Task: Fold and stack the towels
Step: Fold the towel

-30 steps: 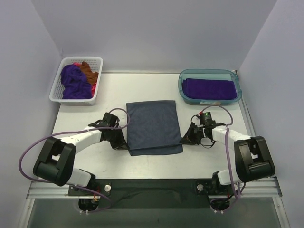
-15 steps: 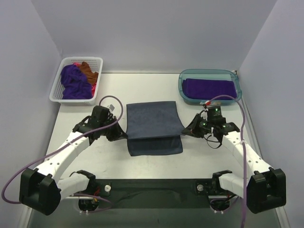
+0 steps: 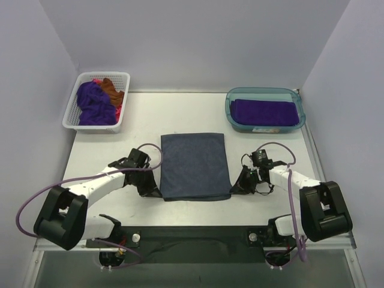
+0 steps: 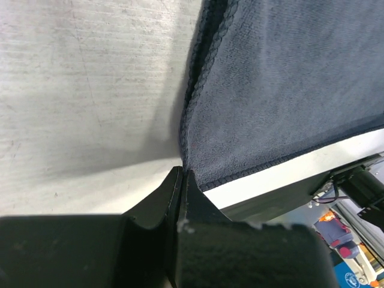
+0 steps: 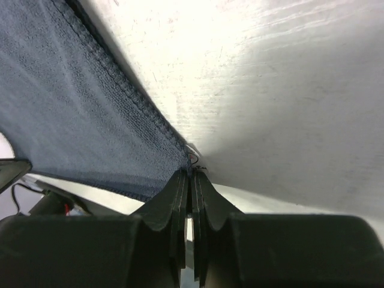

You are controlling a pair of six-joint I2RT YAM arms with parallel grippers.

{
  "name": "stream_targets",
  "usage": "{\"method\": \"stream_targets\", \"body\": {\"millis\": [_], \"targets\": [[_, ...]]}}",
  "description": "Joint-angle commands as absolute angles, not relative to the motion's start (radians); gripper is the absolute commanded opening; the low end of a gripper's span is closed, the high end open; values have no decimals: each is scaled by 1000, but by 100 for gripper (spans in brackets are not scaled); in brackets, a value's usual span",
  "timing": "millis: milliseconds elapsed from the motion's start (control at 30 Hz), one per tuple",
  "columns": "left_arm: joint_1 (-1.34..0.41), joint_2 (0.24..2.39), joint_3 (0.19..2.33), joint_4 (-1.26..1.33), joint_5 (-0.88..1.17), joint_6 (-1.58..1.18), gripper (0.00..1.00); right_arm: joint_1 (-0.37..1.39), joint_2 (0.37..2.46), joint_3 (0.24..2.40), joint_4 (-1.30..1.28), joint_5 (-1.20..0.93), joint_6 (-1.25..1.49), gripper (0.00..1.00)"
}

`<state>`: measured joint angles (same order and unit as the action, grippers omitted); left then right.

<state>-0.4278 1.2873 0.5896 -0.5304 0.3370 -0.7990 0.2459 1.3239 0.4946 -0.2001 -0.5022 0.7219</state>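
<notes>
A dark slate blue-grey towel (image 3: 195, 167) lies flat in the middle of the table. My left gripper (image 3: 155, 191) is shut on its near left corner. In the left wrist view the left gripper (image 4: 182, 174) pinches the stitched hem of the towel (image 4: 288, 90). My right gripper (image 3: 236, 185) is shut on the near right corner, and in the right wrist view the right gripper (image 5: 191, 173) nips the towel (image 5: 78, 120) at its corner. More towels fill the white basket: purple (image 3: 93, 103), rust-brown (image 3: 111, 90) and a bit of pink (image 3: 118, 111). A folded purple towel (image 3: 264, 111) lies in the teal tub.
The white lattice basket (image 3: 71, 120) stands at the far left of the table. At the far right is the teal tub (image 3: 230, 111). The table's near edge (image 3: 198, 223) runs just behind both grippers.
Both grippers lifted the towel's near corners up and away, then brought them back down toward the near edge. The towel now lies flat, slightly closer to the arms than before.
</notes>
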Motion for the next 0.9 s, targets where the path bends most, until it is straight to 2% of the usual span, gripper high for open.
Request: {"method": "stream_targets", "body": {"millis": [0, 267, 367, 567, 867], "targets": [[-436, 1308, 580, -488, 308, -762, 3, 247, 1348, 483, -196, -449, 712, 1], [-436, 1339, 540, -482, 298, -747, 6, 247, 1344, 453, -199, -443, 709, 4], [-436, 1336, 541, -483, 307, -738, 10, 247, 1342, 460, -206, -448, 707, 9], [-436, 1270, 567, -521, 293, -738, 7, 247, 1286, 486, -248, -443, 696, 9], [-436, 1181, 724, -643, 252, -742, 5, 247, 1151, 626, -371, -460, 706, 8]]}}
